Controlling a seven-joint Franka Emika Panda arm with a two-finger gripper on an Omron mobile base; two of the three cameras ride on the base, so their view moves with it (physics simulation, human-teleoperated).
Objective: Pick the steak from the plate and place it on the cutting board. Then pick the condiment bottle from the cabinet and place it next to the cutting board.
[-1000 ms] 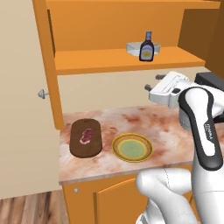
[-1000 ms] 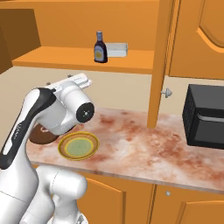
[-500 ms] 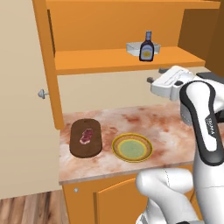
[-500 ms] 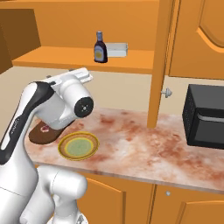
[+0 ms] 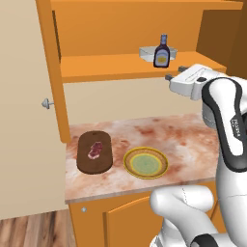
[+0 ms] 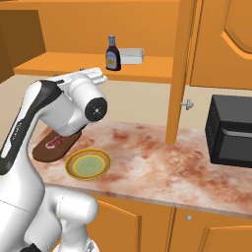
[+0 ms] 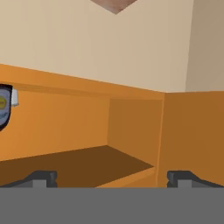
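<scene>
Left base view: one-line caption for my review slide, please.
Steak on cutting board, plate empty; open gripper raised below shelved condiment bottle.

A black oven (image 6: pixel 231 130) stands on the marbled bench (image 6: pixel 162 165) at the right. A clear tray (image 6: pixel 131 55) rests far back on the shelf. Orange cupboards (image 5: pixel 125 219) sit below.

Rendering evenly bright and flat in all three views, with no glare or hotspots. Casting only soft, faint shadows: under the cabinet (image 5: pixel 120 67) shelf's front edge, and darkening toward the back corner of the shelf recess in the hand view. Staying sharp edge to edge, without blur, noise or bending at the corners.
</scene>
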